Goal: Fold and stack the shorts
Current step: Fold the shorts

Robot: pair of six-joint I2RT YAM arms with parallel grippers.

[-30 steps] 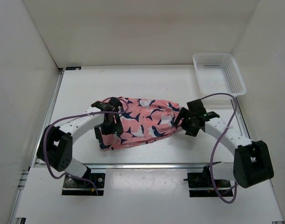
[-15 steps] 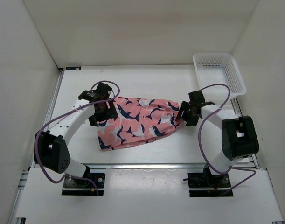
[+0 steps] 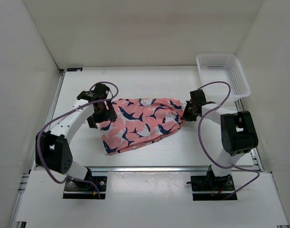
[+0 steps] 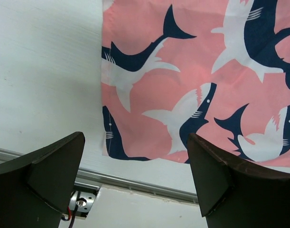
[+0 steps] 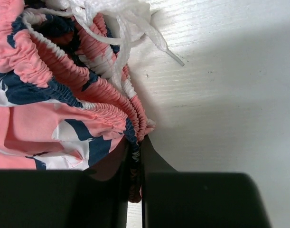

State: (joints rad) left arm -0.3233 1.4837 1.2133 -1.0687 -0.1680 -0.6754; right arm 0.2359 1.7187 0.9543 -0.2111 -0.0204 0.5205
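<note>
The salmon-pink shorts (image 3: 137,122) with navy and white shapes lie spread on the white table, waistband to the right. My right gripper (image 3: 186,113) is shut on the gathered elastic waistband (image 5: 135,124) at the shorts' right end, with the white drawstring (image 5: 130,23) loose beside it. My left gripper (image 3: 101,114) hovers wide open over the shorts' left hem (image 4: 107,118), its fingers (image 4: 54,166) holding nothing.
A white mesh basket (image 3: 222,74) stands at the back right corner. White walls enclose the table on three sides. A metal rail (image 3: 149,167) runs along the table's near edge.
My right gripper moved onto the waistband and shut on it. My left arm swung back and left to the shorts' left edge. The shorts shifted and stretched a little.
</note>
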